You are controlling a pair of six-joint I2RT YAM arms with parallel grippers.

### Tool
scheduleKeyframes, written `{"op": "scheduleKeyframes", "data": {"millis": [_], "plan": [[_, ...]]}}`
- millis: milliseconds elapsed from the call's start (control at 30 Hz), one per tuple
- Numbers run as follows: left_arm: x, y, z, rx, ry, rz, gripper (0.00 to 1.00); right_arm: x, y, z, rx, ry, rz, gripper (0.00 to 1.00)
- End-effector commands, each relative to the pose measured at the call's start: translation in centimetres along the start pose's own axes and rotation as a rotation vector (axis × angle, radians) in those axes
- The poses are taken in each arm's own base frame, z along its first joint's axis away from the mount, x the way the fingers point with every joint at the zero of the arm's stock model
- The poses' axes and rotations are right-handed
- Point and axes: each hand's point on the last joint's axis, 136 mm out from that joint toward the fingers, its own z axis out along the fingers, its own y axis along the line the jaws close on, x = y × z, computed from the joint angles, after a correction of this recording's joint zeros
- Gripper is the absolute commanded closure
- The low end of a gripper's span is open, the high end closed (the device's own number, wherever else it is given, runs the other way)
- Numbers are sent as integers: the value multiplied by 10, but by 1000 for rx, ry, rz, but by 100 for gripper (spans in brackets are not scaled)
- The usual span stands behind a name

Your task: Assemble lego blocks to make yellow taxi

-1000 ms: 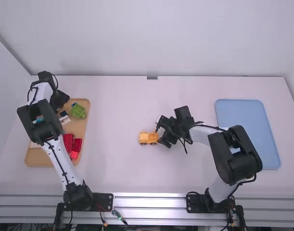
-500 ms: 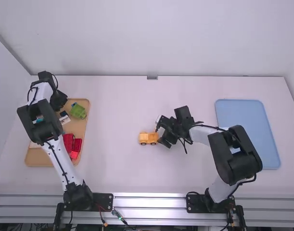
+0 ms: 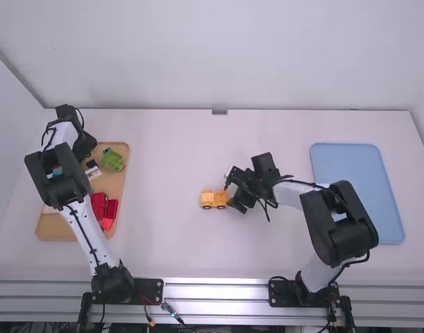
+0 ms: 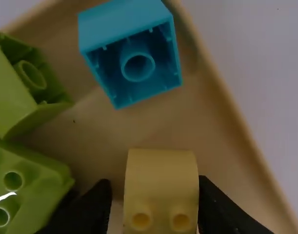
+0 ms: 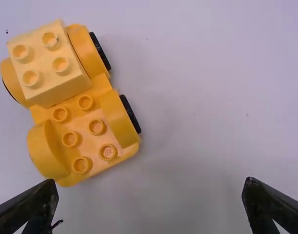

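Up close on the left, got red blocks (image 3: 104, 208) in the near part of the tan tray (image 3: 118, 182). A bit farther out, can see the car (image 3: 210, 199) on the table (image 3: 170, 257), with a pale block (image 5: 51, 63) on one end and bare studs on the rest. Right beside it, the right gripper (image 3: 232, 191), spread wide. Off to the right, a blue tray (image 3: 357, 180). Farther still, got the left gripper (image 3: 85, 143) over the tan tray, closing on a yellow block (image 4: 161, 187), near green blocks (image 3: 113, 159) and a teal one (image 4: 134, 53).

2 arms (image 3: 82, 225) | white links (image 3: 288, 195) | chunky black joints (image 3: 59, 177) | thin black looping cables (image 3: 298, 182) | black base mounts (image 3: 148, 288)
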Motion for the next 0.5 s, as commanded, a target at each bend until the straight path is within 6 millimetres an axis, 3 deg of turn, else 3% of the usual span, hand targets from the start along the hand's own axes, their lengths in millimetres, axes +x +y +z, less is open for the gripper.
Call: {"op": "scheduleKeyframes", "data": {"millis": [0, 133, 267, 467], "plan": [[29, 10, 20, -21, 94, 13, 55, -6, -1, -5, 9, -16, -7, 1], [30, 10, 18, -26, 100, 16, 56, -6, -1, -5, 8, -15, -7, 1], [31, 11, 19, -20, 112, 11, 70, -6, -1, -5, 8, -14, -6, 1], [33, 9, 18, -20, 113, 14, 76, -7, -1, -5, 10, -17, -9, 1]]}}
